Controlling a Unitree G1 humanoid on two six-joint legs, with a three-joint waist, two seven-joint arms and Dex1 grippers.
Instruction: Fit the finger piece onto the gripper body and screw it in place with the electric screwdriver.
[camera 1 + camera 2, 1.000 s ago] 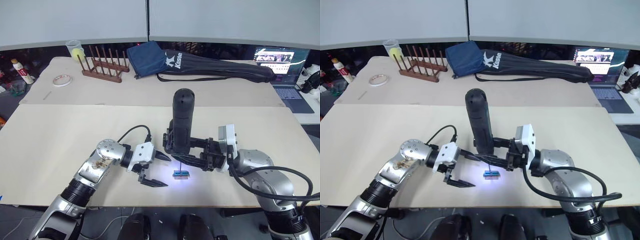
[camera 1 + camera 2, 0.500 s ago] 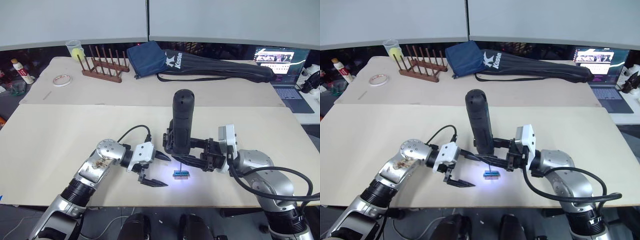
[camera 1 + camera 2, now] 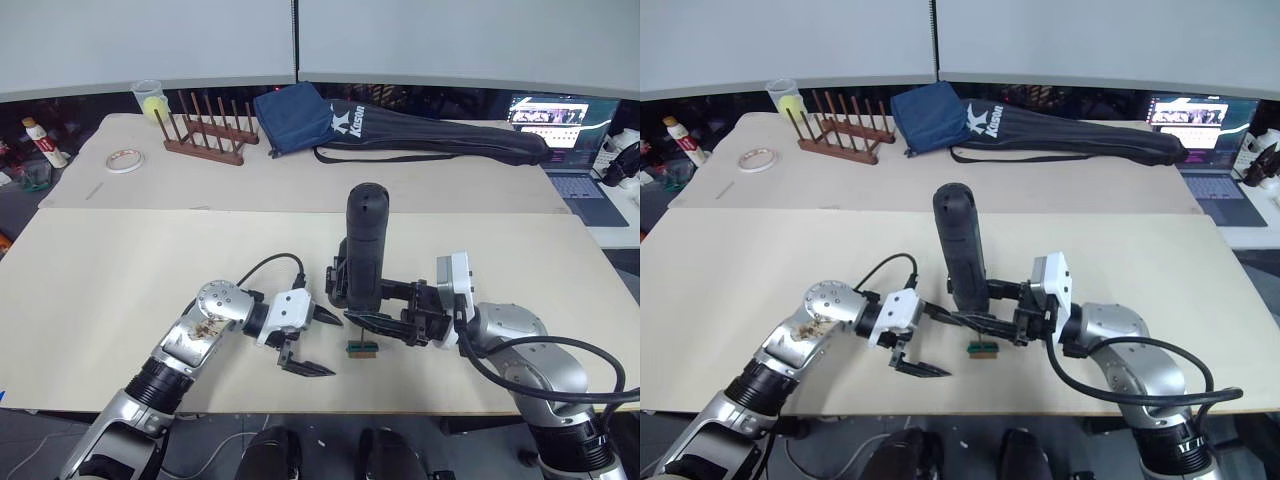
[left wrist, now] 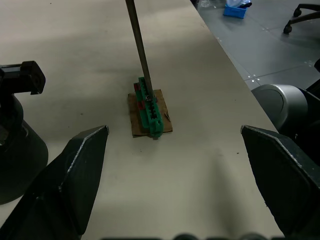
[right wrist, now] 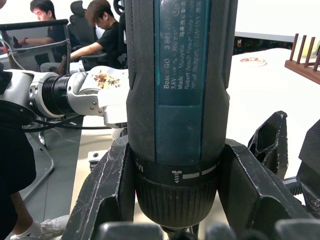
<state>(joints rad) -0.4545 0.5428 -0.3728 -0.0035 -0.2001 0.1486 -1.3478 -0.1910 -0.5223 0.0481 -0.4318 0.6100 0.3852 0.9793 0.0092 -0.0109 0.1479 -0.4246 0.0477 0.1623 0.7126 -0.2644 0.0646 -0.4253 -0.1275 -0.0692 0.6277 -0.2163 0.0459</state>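
While my right gripper (image 3: 385, 322) clamps the screwdriver (image 3: 364, 245) upright, long axis vertical, its thin bit (image 4: 139, 50) comes straight down onto the small green block (image 4: 149, 113) on its brown card. That block is my landmark. My left gripper (image 3: 312, 343) hangs just beside it with fingers spread wide and empty, the block straight ahead between the two tips, so I judge the left arm the nearer one for any pick. No separate gripper body stands beside the block, near my left fingers. I cannot make out the finger piece.
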